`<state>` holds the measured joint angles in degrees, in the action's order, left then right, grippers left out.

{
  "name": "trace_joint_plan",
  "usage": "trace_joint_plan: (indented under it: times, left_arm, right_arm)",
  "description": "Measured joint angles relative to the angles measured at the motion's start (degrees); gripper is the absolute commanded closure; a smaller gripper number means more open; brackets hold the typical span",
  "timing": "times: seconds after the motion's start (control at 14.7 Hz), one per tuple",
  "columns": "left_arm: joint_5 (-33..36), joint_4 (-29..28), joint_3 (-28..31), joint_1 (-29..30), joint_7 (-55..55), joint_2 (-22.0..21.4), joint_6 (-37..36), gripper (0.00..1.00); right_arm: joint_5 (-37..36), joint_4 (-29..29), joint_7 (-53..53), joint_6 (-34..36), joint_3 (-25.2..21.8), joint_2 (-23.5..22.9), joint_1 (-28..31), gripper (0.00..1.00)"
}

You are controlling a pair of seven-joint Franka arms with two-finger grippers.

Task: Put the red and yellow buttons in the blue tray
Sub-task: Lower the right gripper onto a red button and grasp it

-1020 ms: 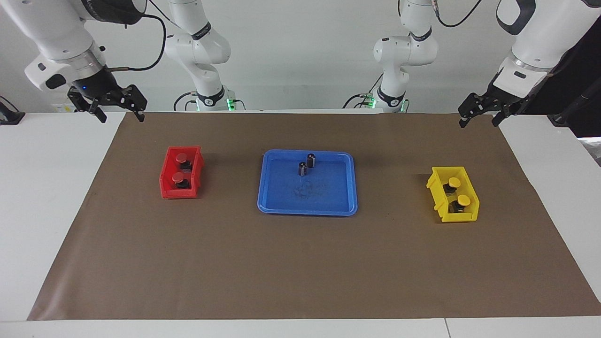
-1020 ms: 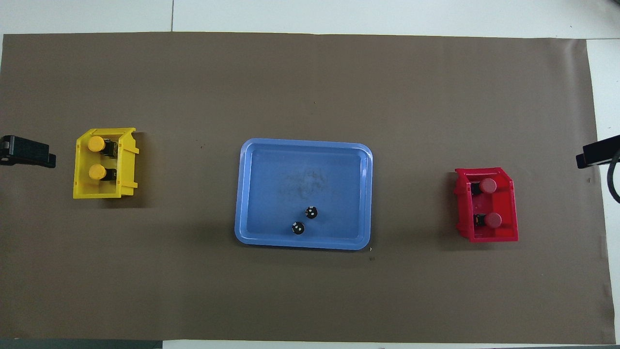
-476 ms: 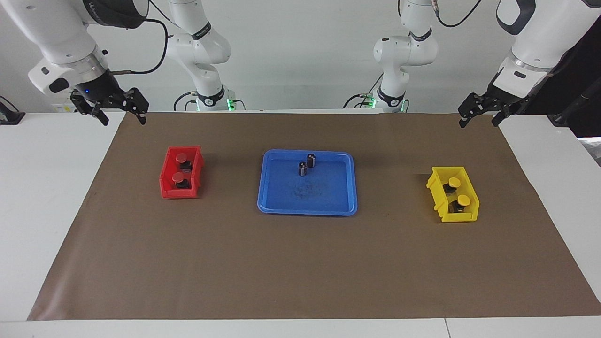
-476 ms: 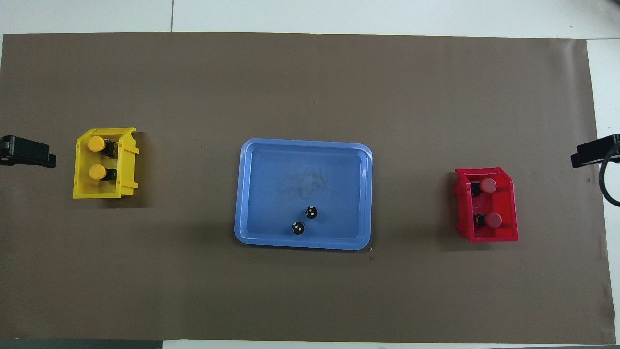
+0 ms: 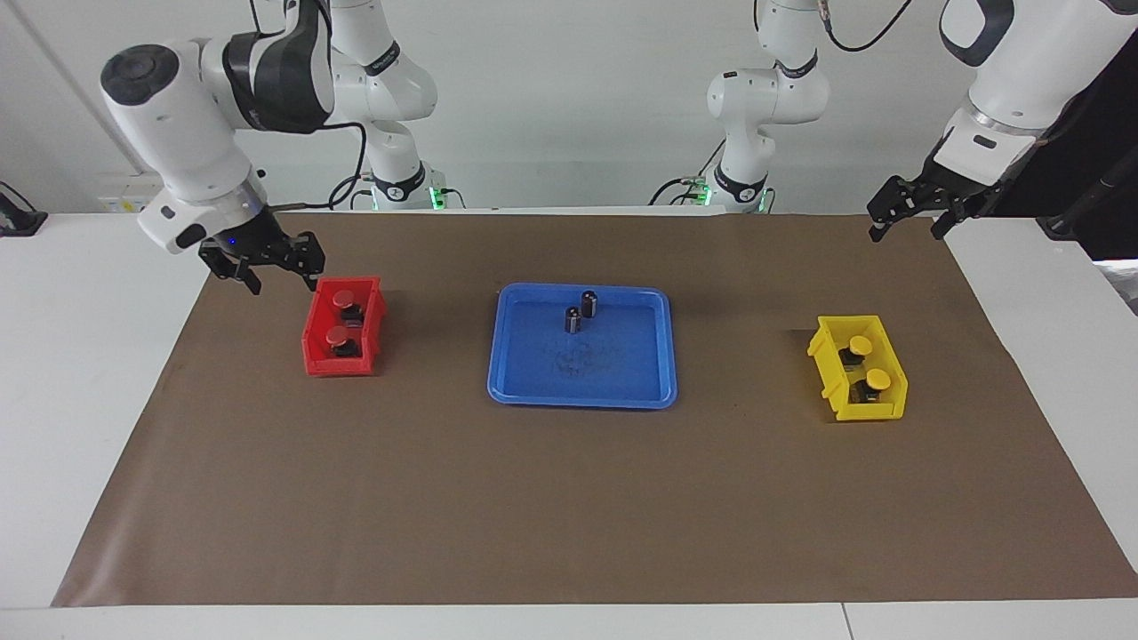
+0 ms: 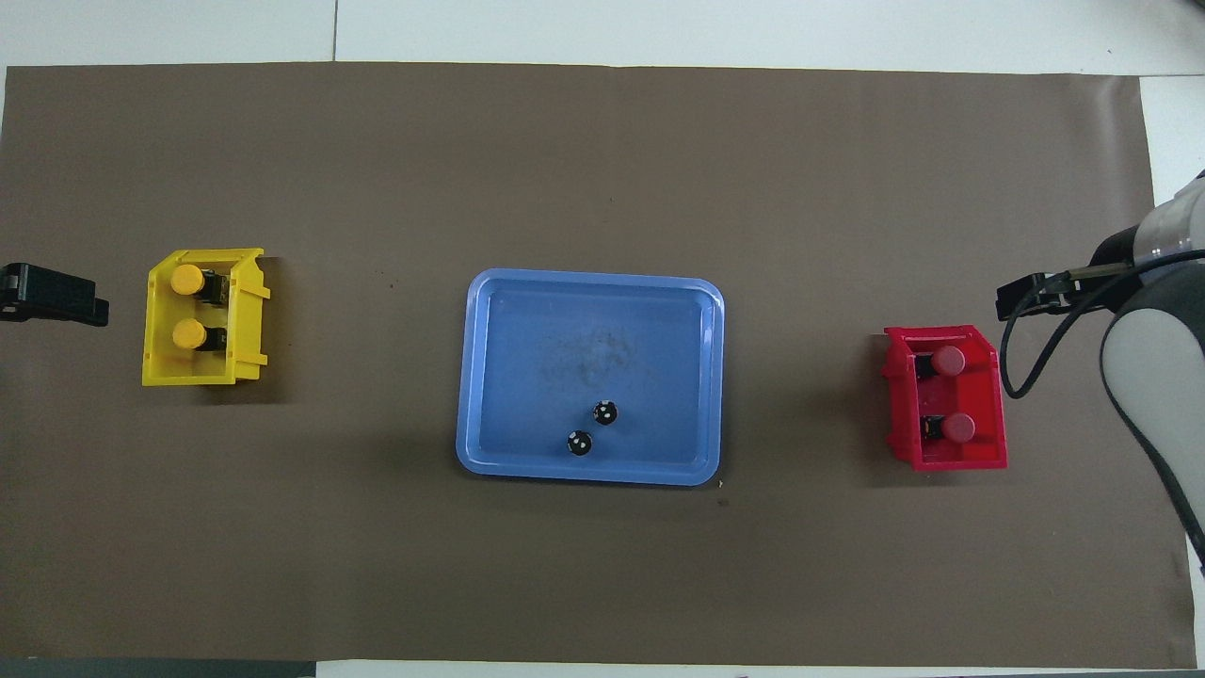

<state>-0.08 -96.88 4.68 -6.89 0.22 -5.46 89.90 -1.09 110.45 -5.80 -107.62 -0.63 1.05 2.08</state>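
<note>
Two red buttons [image 5: 345, 300] [image 5: 338, 335] stand in the small red bin [image 5: 313, 342]; they also show in the overhead view [image 6: 948, 361] [image 6: 959, 428]. Two yellow buttons [image 5: 860, 344] [image 5: 878, 380] stand in the small yellow bin [image 5: 825, 369]; they also show in the overhead view [image 6: 187, 279] [image 6: 189, 333]. The blue tray [image 5: 582, 378] [image 6: 584, 358] lies mid-mat between the bins. My right gripper [image 5: 283, 283] [image 6: 1031, 299] is open and empty, high over the mat beside the red bin. My left gripper [image 5: 905, 233] [image 6: 52, 294] waits, open and empty, over the mat's edge at the left arm's end.
Two dark capless cylinders [image 5: 589, 302] [image 5: 573, 319] stand in the tray near its rim nearest the robots. A brown mat [image 5: 569, 498] covers the white table.
My right gripper has come down and moved in from the mat's corner toward the red bin. The left arm and all objects have not moved.
</note>
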Motion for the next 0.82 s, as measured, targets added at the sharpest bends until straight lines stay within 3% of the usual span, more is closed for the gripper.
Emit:
trace_joint_plan:
  times: [0.34, 0.82]
  left_arm:
    - [0.0, 0.0, 0.0, 0.0, 0.0, 0.0, 0.0, 0.00]
    - [0.0, 0.0, 0.0, 0.0, 0.0, 0.0, 0.0, 0.00]
  right_arm:
    - [0.0, 11.4, 0.1, -14.1, -0.1, -1.5, 0.0, 0.26]
    - [0.5, 17.1, 0.1, -20.0, -0.1, -1.5, 0.0, 0.35]
